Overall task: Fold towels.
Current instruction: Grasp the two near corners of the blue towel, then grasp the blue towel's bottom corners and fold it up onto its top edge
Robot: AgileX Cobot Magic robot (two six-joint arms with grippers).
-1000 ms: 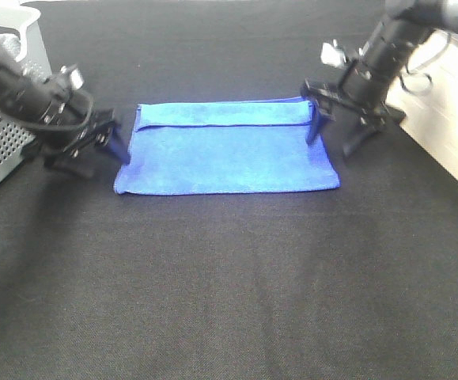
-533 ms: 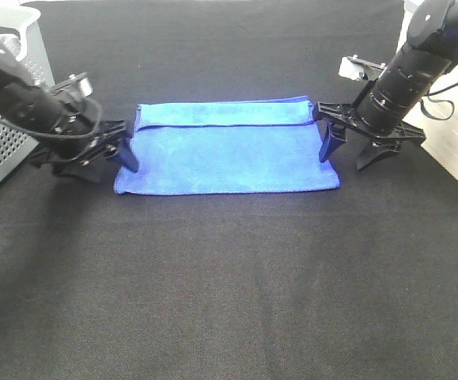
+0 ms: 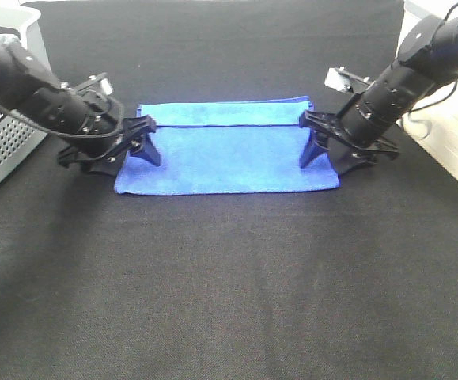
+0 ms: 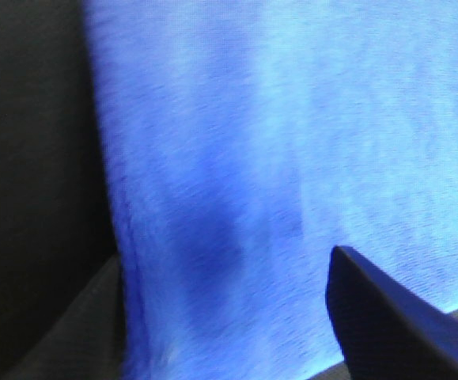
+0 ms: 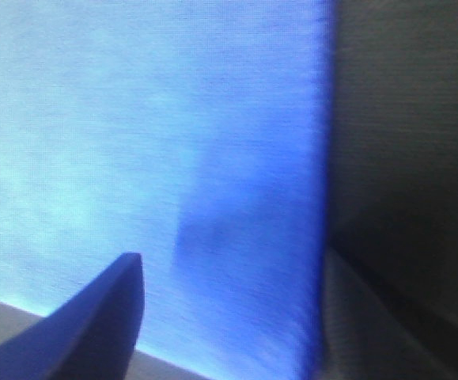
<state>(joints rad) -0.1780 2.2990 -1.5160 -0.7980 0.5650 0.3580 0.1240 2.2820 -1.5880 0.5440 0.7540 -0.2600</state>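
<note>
towel (image 3: 227,158): flat, mid frame | left gripper (image 3: 126,161): spread wide over left edge | right gripper (image 3: 327,162): spread wide over right edge

The towel (image 3: 227,158) is fuzzy cloth (matt); the tabletop (image 3: 229,277), rough black weave.

High camera looks down on the whole table (image 3: 229,301) — each wrist camera sits close over one towel (image 3: 229,154) end.

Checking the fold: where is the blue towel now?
In the high view, the blue towel lies centre on the black tabletop, between the left gripper and the right gripper.
</note>
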